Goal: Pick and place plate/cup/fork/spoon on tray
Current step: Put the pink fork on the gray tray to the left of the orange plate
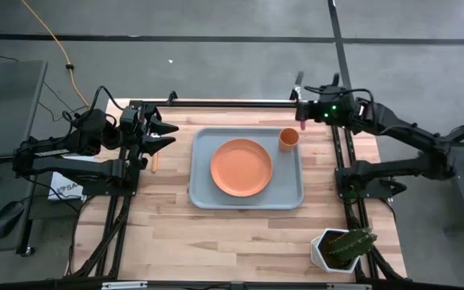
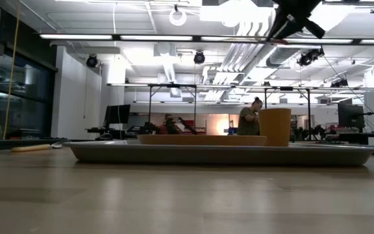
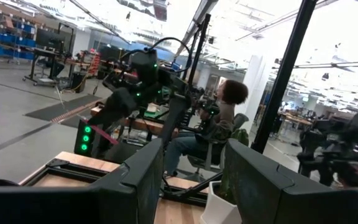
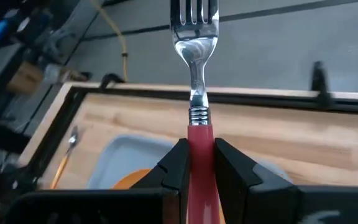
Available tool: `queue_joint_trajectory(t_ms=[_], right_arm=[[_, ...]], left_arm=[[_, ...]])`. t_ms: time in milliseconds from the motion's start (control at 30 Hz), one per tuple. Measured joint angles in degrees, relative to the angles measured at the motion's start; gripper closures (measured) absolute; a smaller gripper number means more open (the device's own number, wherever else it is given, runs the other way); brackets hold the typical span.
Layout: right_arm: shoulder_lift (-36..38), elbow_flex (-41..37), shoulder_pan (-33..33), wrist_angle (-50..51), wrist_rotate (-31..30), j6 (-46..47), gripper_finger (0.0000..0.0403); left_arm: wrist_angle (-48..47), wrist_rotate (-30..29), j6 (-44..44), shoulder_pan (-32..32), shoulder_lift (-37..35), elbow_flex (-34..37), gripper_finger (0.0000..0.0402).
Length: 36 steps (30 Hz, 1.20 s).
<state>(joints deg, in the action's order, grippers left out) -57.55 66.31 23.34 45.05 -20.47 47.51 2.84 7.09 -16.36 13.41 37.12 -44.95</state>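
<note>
High view shows my table from above. My right gripper (image 1: 304, 123) is up at the far edge of the table, just past the far right corner of the tray (image 1: 203, 196). It is squeezed tight on the fork (image 1: 304, 125), and only a small bit of pink shows there.

My right wrist view shows this best. My two dark fingers (image 4: 174, 167) press on both sides of the pink handle. The fork (image 4: 196, 74) sticks straight out past them, with its silver tines at the far end, over the floor beyond the table.

The tray lies flat in the middle of the wooden table (image 1: 216, 242). The plate (image 1: 241, 167) sits in the middle of the tray. The cup (image 1: 287, 138) stands upright in the far right corner of the tray, just beside the plate but not touching it. In the low view the cup (image 2: 274, 126) rises above the plate (image 2: 200, 139), and both rest on the tray (image 2: 219, 154).

The spoon (image 1: 155, 161) lies on the table to the left of the tray. In my right wrist view the spoon (image 4: 64, 159) rests on the wood with its orange handle and silver bowl showing.

My left gripper (image 1: 166, 135) waits above the left side of the table, near the spoon. Its fingers are spread apart and hold nothing.

A white pot with a green plant (image 1: 341, 249) stands at the near right corner.
</note>
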Motion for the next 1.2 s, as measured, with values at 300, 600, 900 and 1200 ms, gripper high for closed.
queue_joint_trajectory(t_ms=[300, 600, 900, 1200], right_arm=[[-6.8, 0.4, -10.0, -5.5, 0.7, 3.1, 0.0355], [-18.2, 0.4, -19.8, -22.4, 5.0, 5.1, 0.0355], [-32.8, 0.4, -27.7, -45.8, 9.9, 13.0, 0.0355], [-44.5, 0.4, -31.6, -65.1, 0.1, 23.0, 0.0355]], left_arm=[[0.0, 0.0, 0.0, 0.0, 0.0, 0.0, 0.0241], [0.0, 0.0, 0.0, 0.0, 0.0, 0.0, 0.0241], [0.0, 0.0, 0.0, 0.0, 0.0, 0.0, 0.0241], [0.0, 0.0, 0.0, 0.0, 0.0, 0.0, 0.0241]])
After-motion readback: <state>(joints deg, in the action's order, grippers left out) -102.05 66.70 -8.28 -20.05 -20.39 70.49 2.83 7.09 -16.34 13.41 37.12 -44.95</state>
